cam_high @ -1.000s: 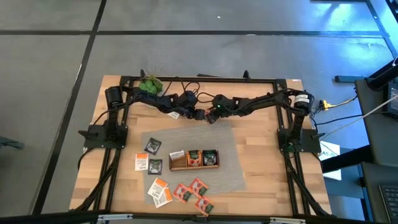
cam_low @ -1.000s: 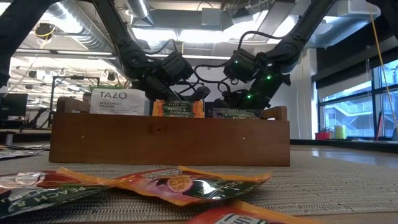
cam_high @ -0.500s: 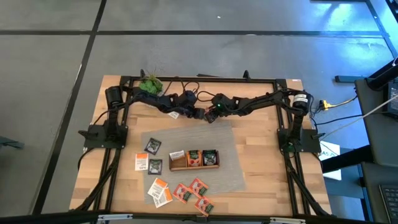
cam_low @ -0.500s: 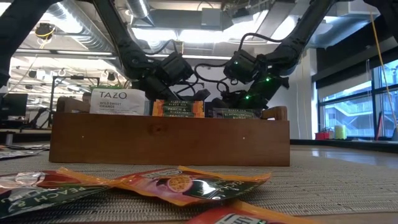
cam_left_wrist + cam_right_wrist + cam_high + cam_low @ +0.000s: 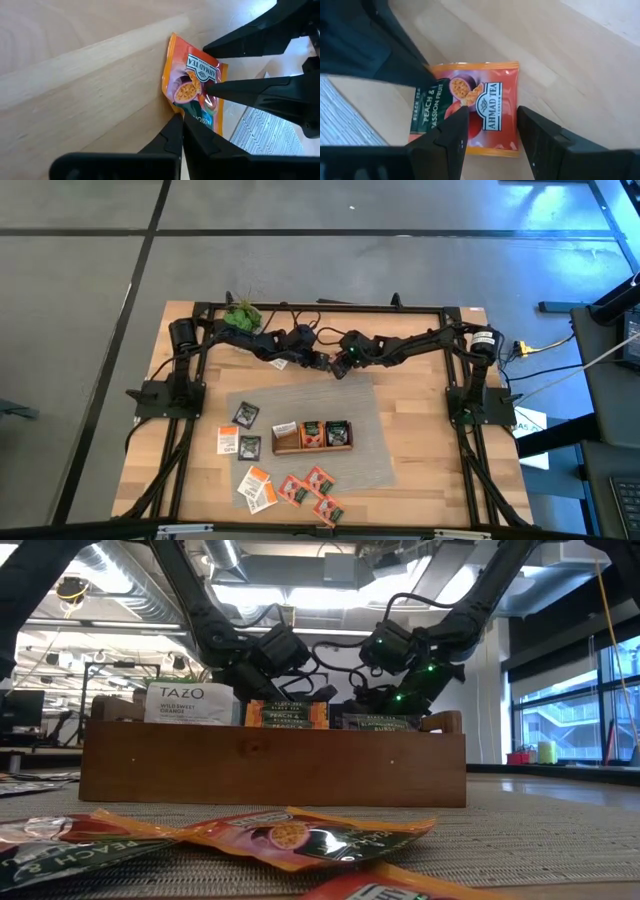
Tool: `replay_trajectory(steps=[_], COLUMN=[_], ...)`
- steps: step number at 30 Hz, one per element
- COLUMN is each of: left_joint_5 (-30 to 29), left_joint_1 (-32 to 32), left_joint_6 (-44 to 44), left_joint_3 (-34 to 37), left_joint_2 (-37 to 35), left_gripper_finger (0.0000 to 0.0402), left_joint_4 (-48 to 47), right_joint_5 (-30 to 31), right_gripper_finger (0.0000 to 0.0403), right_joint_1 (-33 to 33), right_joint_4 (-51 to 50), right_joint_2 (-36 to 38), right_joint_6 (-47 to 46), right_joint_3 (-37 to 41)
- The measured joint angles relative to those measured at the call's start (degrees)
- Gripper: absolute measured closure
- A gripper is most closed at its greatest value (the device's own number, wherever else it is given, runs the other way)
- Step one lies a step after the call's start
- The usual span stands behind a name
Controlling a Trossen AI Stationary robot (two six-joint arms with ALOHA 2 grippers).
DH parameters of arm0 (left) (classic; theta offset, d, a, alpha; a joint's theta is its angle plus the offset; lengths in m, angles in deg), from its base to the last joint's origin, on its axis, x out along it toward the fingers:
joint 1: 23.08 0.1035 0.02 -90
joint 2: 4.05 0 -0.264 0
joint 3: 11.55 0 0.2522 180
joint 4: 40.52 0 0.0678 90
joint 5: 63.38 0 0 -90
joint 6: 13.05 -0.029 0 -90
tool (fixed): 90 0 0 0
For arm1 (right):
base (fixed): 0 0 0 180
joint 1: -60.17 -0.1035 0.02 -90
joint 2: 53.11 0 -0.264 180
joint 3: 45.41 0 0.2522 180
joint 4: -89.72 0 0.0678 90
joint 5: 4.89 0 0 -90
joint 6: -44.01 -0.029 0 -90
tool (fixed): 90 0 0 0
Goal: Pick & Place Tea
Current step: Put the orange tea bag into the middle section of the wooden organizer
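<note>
the wooden tray [image 5: 311, 445] on the grey mat [image 5: 372, 408] holds sachets in all three compartments, yet many loose sachets [image 5: 290, 488] still lie around it. at the table's far middle, the left gripper [image 5: 181, 119], open a second ago, has pinched shut on a peach passion fruit sachet [image 5: 194, 87]; the right gripper [image 5: 490, 120] stays open around it.

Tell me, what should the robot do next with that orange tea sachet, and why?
Probably lift. The left gripper is shut on the sachet's edge, while the right gripper stands open over it, not pinching. So the left one should likely raise the sachet clear of the right gripper and head for the tray.
</note>
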Motion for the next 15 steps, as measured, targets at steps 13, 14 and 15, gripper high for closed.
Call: replay_trajectory(steps=[13, 14, 15], left_joint_5=[5.45, 6.68, 7.52], left_joint_1=[1.2, 1.52, 1.78], left_joint_6=[-5.13, -5.9, -6.5], left_joint_3=[-0.13, -0.11, -0.11], left_joint_2=[-0.86, -1.27, -1.64], left_gripper_finger=[0.0399, 0.0399, 0.0399], left_joint_4=[0.76, 1.07, 2.09], right_joint_5=[0.7, 0.87, 0.98], right_gripper_finger=[0.0228, 0.0228, 0.0228], right_joint_1=[0.24, 0.26, 0.28], right_joint_4=[-5.04, -6.77, -8.04], right_joint_2=[14.03, 15.47, 17.05], right_joint_6=[14.53, 15.75, 17.21], right_joint_3=[0.2, 0.25, 0.31])
